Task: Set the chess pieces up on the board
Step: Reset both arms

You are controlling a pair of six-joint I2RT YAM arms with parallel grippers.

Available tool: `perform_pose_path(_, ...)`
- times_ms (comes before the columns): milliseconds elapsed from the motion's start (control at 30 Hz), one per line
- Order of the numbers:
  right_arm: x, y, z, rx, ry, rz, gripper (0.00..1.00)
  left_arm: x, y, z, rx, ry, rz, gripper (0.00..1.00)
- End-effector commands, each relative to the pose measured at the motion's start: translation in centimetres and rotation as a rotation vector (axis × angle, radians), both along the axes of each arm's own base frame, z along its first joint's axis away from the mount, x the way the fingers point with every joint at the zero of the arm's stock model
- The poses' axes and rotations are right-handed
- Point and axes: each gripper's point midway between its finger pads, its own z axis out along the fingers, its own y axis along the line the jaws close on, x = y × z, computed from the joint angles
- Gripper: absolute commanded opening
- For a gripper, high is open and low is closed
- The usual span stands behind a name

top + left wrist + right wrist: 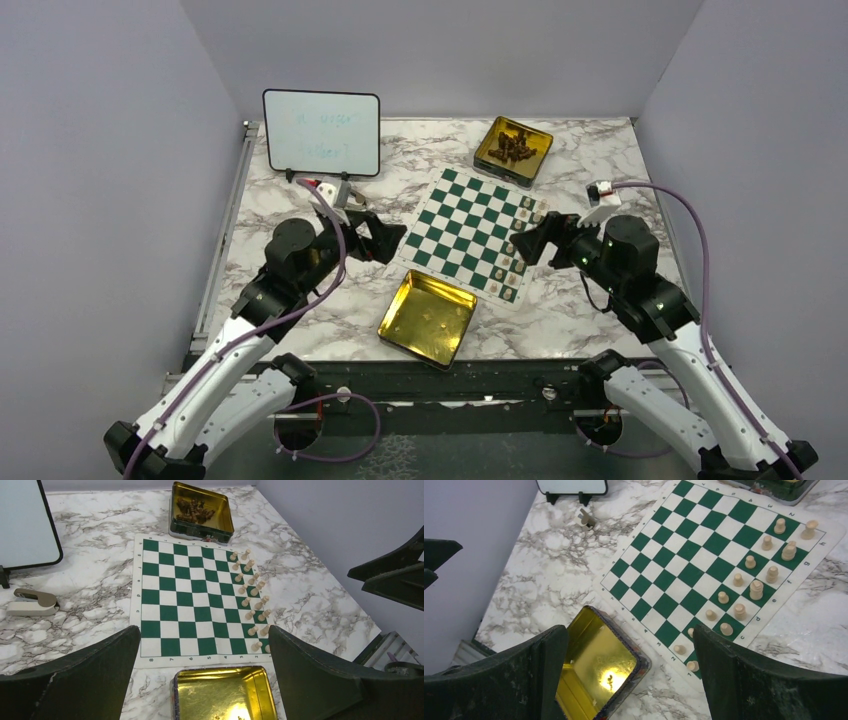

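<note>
I have the board [468, 226] lying flat on the marble tabletop [610, 310], turned slightly so one corner points toward me. The chess pieces [517, 252] stand upright in two rows along its 3 o'clock edge; the other squares are bare.

My left claw [393, 240] hangs at 9 o'clock from the board, just off its edge, jaws spread wide with nothing between them. Its wrist view looks straight down the board between the two dark fingers [90, 672].

My right claw [521, 246] sits at 3 o'clock, over the rows of pale pieces, jaws also wide and gripping nothing. From its wrist view I cannot tell how high it hangs above them.

An open gold tin [428, 318] lies at 7 o'clock from the board, just beside its near corner. A second gold tin [513, 148] holding dark pieces sits at 1 o'clock, near the far corner. A whiteboard [321, 133] stands at 10 o'clock.
</note>
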Motion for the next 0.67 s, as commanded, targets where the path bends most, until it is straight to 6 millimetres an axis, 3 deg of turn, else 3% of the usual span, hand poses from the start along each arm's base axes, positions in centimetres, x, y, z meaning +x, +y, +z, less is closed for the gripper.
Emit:
perform_pose_path(0, -1.5, 0.8, -0.4, 0.067, 0.027, 0.051, 1.00, -1.1, 0.8, 0.9, -0.048, -0.057, 0.007, 0.99)
perform_pose_path(300, -1.4, 0.1, 0.9, 0.071, -0.005, 0.014, 1.00, -1.6, 1.0, -0.2, -0.051, -0.036, 0.005, 0.99)
perform_pose_path(633, -1.1, 0.0, 1.1, 0.067, -0.019, 0.009, 1.00, -1.5, 0.9, 0.0, -0.042, -0.049, 0.001, 0.99)
